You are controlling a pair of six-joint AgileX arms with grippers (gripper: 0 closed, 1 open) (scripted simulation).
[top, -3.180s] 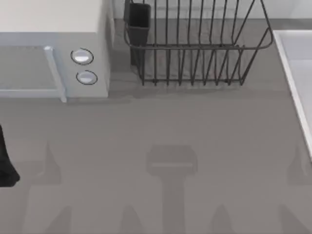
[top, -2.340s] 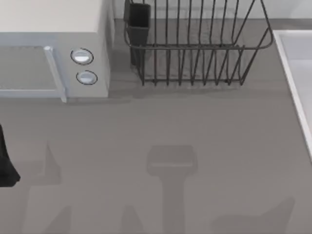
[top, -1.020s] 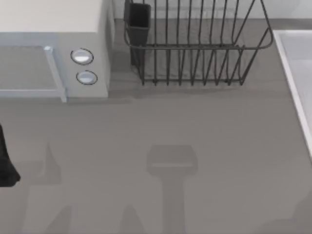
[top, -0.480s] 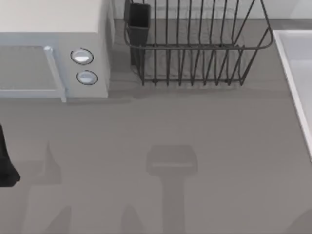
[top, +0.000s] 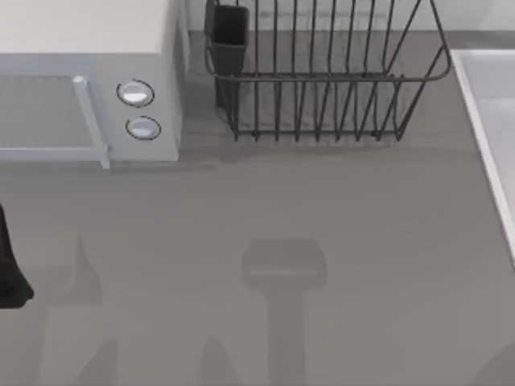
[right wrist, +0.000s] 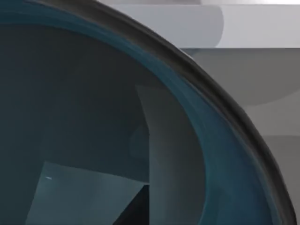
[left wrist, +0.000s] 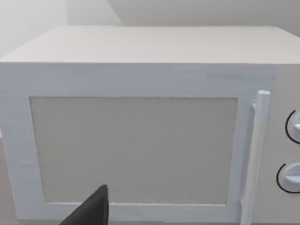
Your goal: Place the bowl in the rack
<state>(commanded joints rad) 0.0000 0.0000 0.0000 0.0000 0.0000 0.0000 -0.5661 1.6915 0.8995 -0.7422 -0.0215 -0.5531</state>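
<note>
The rack (top: 322,76), a dark wire dish rack with a dark utensil cup (top: 229,36) at its left corner, stands at the back of the table with nothing in it. In the right wrist view the bowl (right wrist: 93,108) is seen from very close: dark teal inside, with a dark rim. A dark part of my right gripper (right wrist: 133,211) lies against the bowl's inner side. My left arm (top: 10,273) is parked at the table's left edge. In the left wrist view my left gripper (left wrist: 91,211) faces the microwave door.
A white microwave (top: 88,88) with two round knobs (top: 135,93) stands at the back left, next to the rack. A pale raised surface (top: 492,121) runs along the right edge. Arm shadows fall on the grey table (top: 265,209).
The arm shadow at the table's bottom right has drawn back to the corner. The rack, the microwave and my left arm have not moved.
</note>
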